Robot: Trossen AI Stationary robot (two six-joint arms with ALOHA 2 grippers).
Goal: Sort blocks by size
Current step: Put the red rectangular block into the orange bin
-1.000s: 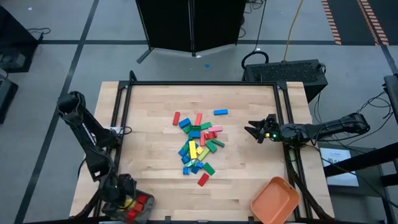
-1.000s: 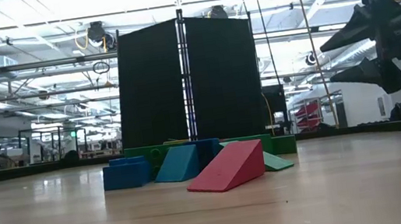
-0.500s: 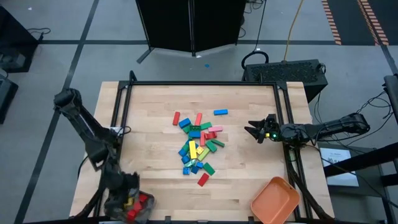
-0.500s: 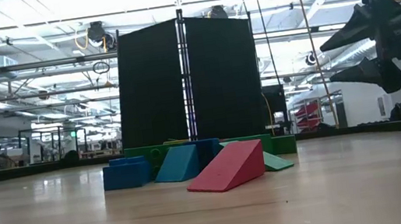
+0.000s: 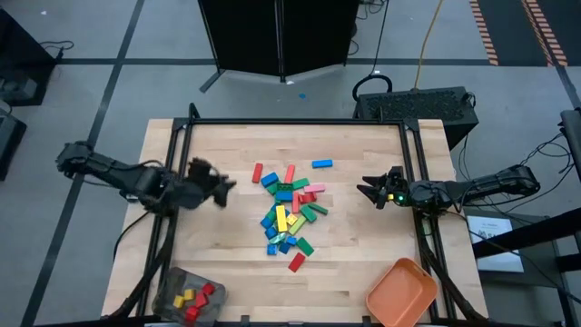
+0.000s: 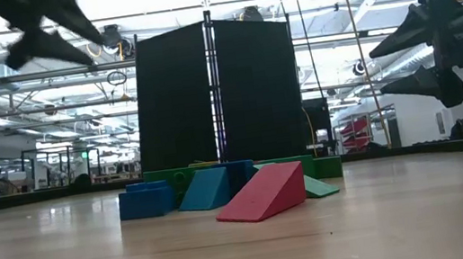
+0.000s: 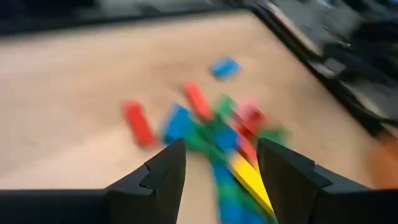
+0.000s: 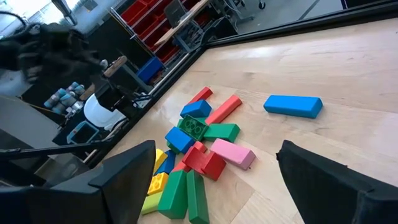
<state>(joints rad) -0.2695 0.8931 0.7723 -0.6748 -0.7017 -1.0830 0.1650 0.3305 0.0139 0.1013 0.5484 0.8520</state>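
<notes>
The blocks [image 5: 289, 215] lie in a messy pile in the middle of the table [image 5: 363, 263]. They are red, blue, green, yellow and pink. Some are long and some are short. One blue block [image 5: 321, 164] lies alone, a little away from the pile, on the far side. One red block [image 5: 297, 262] lies at the near end of the pile, and in the low view it looks like a red wedge [image 6: 262, 195] in front of the others.

The left tool [image 5: 223, 187] hangs above the table, just beside the pile, on the pile's left. Its two fingers [image 7: 158, 180] are partly apart and there is nothing between them. From its own camera, the pile shows right past its fingers.

The right tool [image 5: 365, 191] is on the other side of the pile, near the table's right edge. Its fingers are spread wide and it holds nothing. The pile sits between the two tools.

A grey container [image 5: 185, 300] with a few red and yellow blocks in it sits at the near left corner, well apart from the left tool. An orange tray [image 5: 400, 291] sits at the near right corner.
</notes>
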